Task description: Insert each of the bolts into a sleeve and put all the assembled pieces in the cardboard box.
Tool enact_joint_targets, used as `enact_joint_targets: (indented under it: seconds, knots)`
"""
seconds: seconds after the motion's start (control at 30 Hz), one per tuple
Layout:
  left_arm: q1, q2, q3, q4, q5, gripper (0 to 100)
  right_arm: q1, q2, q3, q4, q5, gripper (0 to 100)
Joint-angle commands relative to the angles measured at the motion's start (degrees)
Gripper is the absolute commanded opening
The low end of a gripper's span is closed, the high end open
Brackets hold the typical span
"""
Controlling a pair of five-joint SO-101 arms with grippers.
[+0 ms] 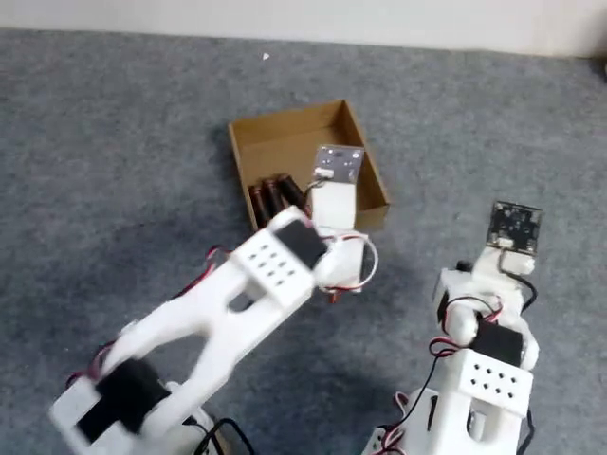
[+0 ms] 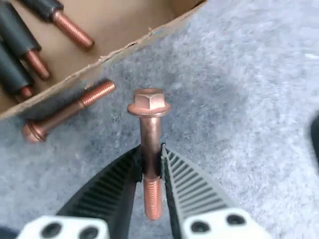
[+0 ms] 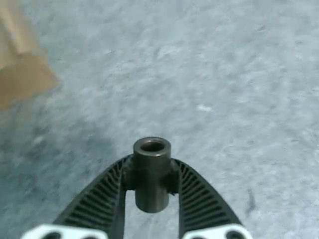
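Note:
My left gripper (image 2: 150, 152) is shut on the shank of a copper bolt (image 2: 149, 117), its hex head pointing away from the wrist, over the carpet just outside the cardboard box (image 2: 124, 20). A second copper bolt (image 2: 65, 112) lies on the carpet along the box's wall. Assembled pieces (image 2: 20, 40), black sleeves with copper thread sticking out, lie inside the box (image 1: 285, 118). My right gripper (image 3: 151, 167) is shut on a dark sleeve (image 3: 151, 174), held upright with its open bore facing the wrist camera. From above, the left arm (image 1: 256, 284) ends at the box's near wall.
Grey carpet covers the whole floor. The right arm (image 1: 484, 341) stands at the lower right, well apart from the box. A corner of the box (image 3: 20, 74) shows off to the side in the right wrist view. Open carpet lies between the two arms.

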Motion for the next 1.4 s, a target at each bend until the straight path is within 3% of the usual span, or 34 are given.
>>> enact_joint_targets:
  seconds: [0.0,0.23,0.5,0.77,0.9,1.2,1.37]
  knots:
    - [-2.5,-14.1,8.7,-7.5,-4.0,0,-4.0,-1.7,-1.0,2.0,-4.4,0.5]
    - [-8.7,-31.6,21.9,-16.4,-7.6,0,-13.8,-1.7,-1.0,2.0,-11.1,0.5]
    - [-10.2,-47.8,33.5,-24.2,-9.5,0,-21.8,-2.3,-0.7,1.9,-11.6,0.5]
    - [-10.2,-57.1,40.4,-29.6,-9.4,0,-25.5,-21.0,3.6,1.6,-11.2,0.5]
    - [-10.2,-60.8,41.1,-29.5,-9.2,0,-27.8,-28.1,10.0,-3.7,-11.1,0.5]
    - [-10.2,-69.7,42.7,-29.5,-9.0,0,-38.5,-41.7,20.8,-11.4,-3.3,0.5]
    - [-10.2,-71.3,42.7,-29.5,-9.0,0,-45.2,-41.4,24.8,-15.7,2.5,0.5]
